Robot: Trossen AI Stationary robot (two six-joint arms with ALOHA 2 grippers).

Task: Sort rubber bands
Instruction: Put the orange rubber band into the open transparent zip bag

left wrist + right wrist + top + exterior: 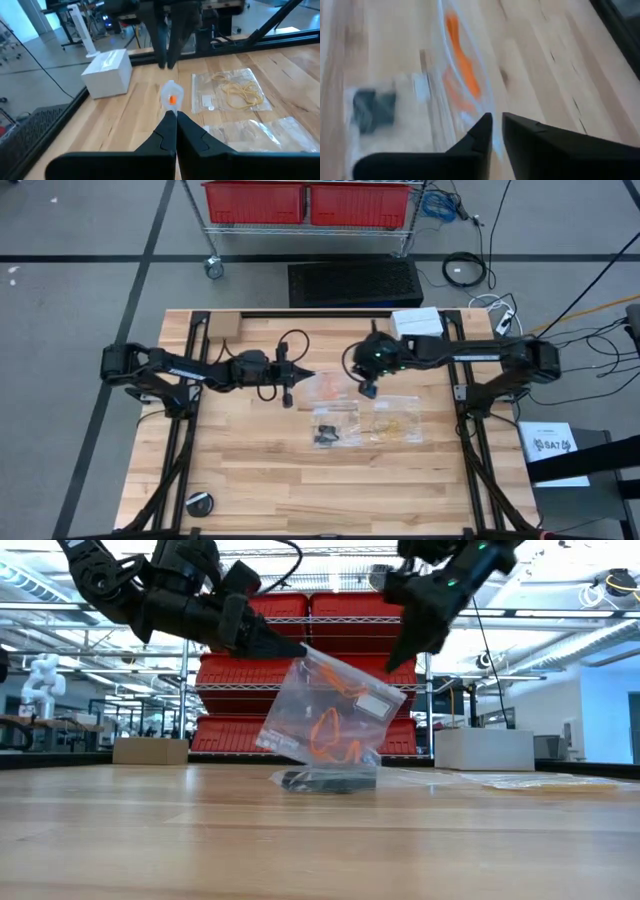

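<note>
Several orange rubber bands below left end effector

A robotics lab or workshop is being shown: behind the wooden desk, red bins are being kept on a wire rack, cables are being left on the grey floor, and further workbenches are being lit by ceiling lights.

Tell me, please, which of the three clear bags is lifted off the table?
The bag of orange rubber bands: the left gripper pinches its top corner, so it hangs tilted. The bags of black bands and yellow-tan bands lie flat.
</note>
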